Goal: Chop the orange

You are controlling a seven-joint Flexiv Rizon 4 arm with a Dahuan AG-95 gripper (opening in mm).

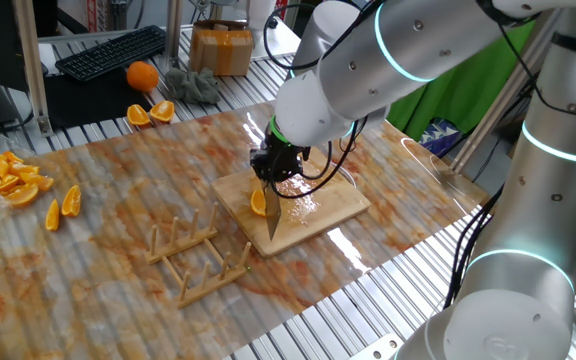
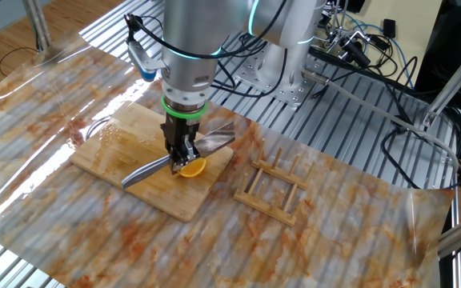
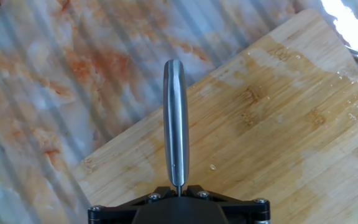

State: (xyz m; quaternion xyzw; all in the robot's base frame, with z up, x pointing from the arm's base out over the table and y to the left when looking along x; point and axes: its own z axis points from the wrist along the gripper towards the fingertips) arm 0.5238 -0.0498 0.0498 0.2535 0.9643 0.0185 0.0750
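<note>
The claw points straight down over the wooden cutting board, its fingers pressed together on the handle of a steel knife. In the hand view the knife runs straight out from the claw's body, seen spine-on as a narrow bright bar above the wet, streaked cutting board.

The orange, a small crescent piece with glossy flesh, lies on the board right at the claw's fingertips, touching or just beside the blade. In one fixed view the orange sits directly under the claw, with the knife coming down past it to the cutting board.

Just beyond the board's edge, a small wooden rack with upright pegs lies on the marbled, orange-stained sheet covering the table.

Farther from the claw, two orange wedges lie on the sheet, and a heap of wedges sits near the picture's edge. Well apart from the claw, at the table's far side, are two more cut pieces, a whole orange, a grey rag and a black keyboard.
</note>
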